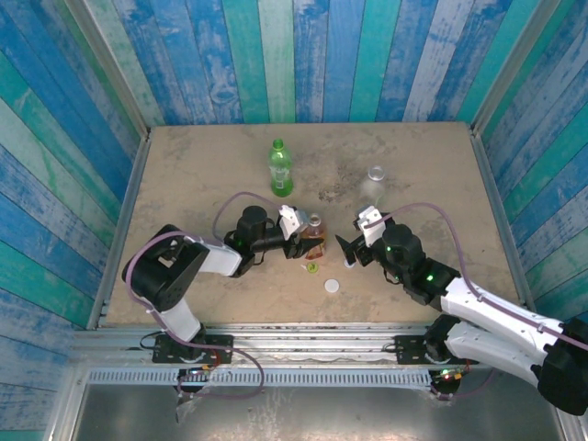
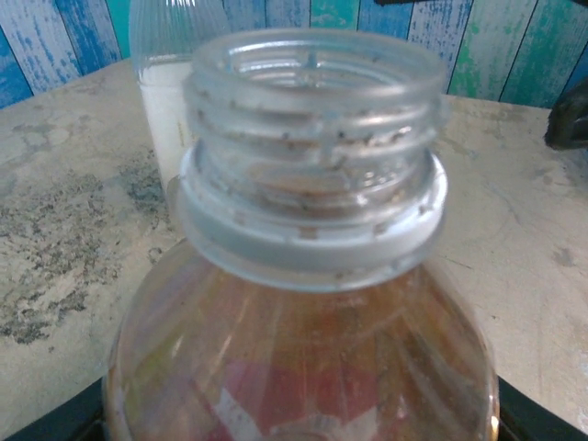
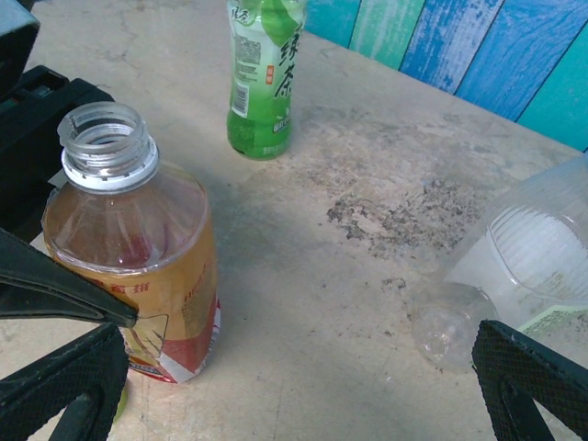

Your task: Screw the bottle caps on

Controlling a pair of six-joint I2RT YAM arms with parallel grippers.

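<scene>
The amber bottle (image 1: 315,235) with a red label stands upright at the table's centre, its threaded neck (image 2: 312,156) open with no cap on it. My left gripper (image 1: 301,243) is shut on its body from the left, with dark fingertips (image 2: 55,424) at its sides. A yellow-green cap (image 1: 312,267) and a white cap (image 1: 332,287) lie on the table just in front of it. My right gripper (image 1: 350,252) stands open to the bottle's right, empty (image 3: 303,395). The green bottle (image 1: 279,167) and the clear bottle (image 1: 376,182) stand farther back.
The sandy tabletop (image 1: 184,202) is walled by blue and green painted planks (image 1: 303,55). In the right wrist view the amber bottle (image 3: 138,248) is at the left, the green bottle (image 3: 265,73) behind it and the clear bottle (image 3: 537,262) at the right.
</scene>
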